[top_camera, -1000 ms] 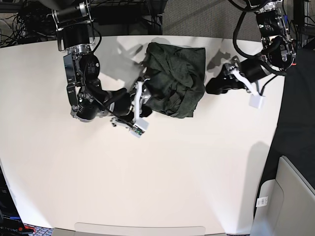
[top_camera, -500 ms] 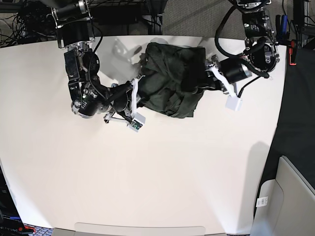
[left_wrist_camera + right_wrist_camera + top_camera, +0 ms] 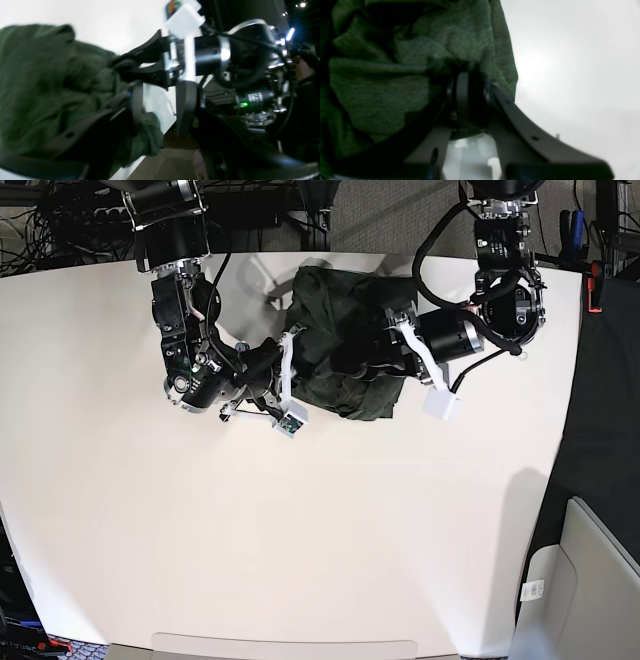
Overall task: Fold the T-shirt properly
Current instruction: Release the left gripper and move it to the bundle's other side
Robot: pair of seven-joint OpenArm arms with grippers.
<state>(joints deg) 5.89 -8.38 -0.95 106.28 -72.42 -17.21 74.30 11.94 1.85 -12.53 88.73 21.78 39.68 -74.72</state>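
Observation:
The dark olive-green T-shirt [image 3: 345,330] lies bunched in a crumpled heap at the far middle of the white table [image 3: 300,530]. My right gripper [image 3: 292,368] reaches in from the left. In the right wrist view it [image 3: 466,96] is shut, pinching a fold of the T-shirt [image 3: 382,75]. My left gripper [image 3: 380,358] hovers well above the heap's right side. In the left wrist view its jaws [image 3: 160,107] stand apart, with the T-shirt [image 3: 50,82] lying below, beyond the fingers, and bare table showing in the gap.
Both arms crowd the shirt from opposite sides, and the right arm's wrist [image 3: 212,55] fills the left wrist view. Cables and racks [image 3: 60,220] line the far edge. A grey bin [image 3: 590,580] stands off the table's near right corner.
The left arm swung in from beside the shirt and moved high over its right side. The right gripper closed on the left edge. The shirt kept about the same shape.

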